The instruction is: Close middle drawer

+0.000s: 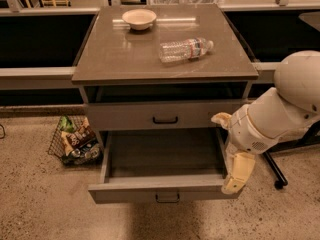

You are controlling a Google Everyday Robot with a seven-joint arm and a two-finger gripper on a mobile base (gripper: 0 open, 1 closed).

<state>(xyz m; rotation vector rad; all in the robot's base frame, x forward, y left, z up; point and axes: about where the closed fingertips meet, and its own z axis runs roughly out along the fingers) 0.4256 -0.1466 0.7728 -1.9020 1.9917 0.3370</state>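
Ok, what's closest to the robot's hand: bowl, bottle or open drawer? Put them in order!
1. Open drawer: the hand hangs at its front right corner.
2. Bottle: on the cabinet top, right side.
3. Bowl: top's back left.

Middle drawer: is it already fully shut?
No: the middle drawer stands pulled far out, tray exposed, with the gripper by its right front corner.
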